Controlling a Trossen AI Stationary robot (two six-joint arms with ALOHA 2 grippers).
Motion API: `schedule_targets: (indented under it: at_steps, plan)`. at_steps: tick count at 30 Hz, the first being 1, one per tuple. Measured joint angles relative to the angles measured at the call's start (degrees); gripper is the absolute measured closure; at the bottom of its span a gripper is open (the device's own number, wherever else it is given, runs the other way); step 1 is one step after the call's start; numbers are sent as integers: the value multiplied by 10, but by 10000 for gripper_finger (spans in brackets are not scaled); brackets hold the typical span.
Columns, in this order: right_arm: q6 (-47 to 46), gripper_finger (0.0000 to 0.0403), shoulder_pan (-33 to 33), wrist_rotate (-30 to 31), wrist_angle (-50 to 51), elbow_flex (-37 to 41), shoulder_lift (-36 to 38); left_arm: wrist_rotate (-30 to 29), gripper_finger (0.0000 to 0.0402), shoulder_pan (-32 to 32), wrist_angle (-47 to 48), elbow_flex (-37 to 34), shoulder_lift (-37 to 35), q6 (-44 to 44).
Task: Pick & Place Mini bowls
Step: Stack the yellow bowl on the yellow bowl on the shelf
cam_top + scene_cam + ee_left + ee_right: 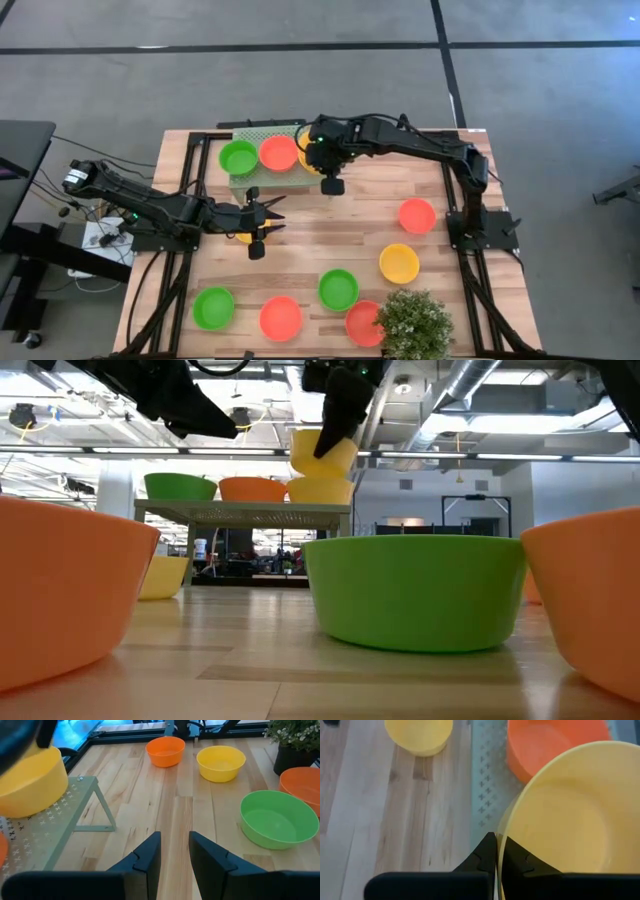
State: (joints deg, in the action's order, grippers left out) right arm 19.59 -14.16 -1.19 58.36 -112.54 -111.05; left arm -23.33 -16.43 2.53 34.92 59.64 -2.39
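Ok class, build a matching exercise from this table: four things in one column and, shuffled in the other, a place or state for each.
1 plant
2 right gripper
3 left gripper
4 stand

a pinching a yellow bowl by its rim
b open, holding nothing
c bearing a green bowl
d beside a red bowl

Pairs: 1-d, 2-a, 3-b, 4-c

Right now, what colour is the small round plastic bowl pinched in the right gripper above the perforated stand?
Plain yellow small round plastic bowl, held by the right gripper; the right wrist view shows it best.
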Motion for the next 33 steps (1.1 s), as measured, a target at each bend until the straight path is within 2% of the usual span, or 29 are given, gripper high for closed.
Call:
schedule_targets:
  at_steps: [13, 21, 26, 33]
  plan:
    - [-1, 399, -6, 0, 0, 4, -19, 0, 300, 0, 0, 0, 0, 0]
    - [-1, 385, -10, 1, -5, 3, -18, 0, 300, 0, 0, 0, 0, 0]
    - [5, 367, -15, 1, -5, 3, -18, 0, 300, 0, 0, 0, 0, 0]
    - [5, 324, -18, 1, -6, 3, -18, 0, 300, 0, 0, 0, 0, 0]
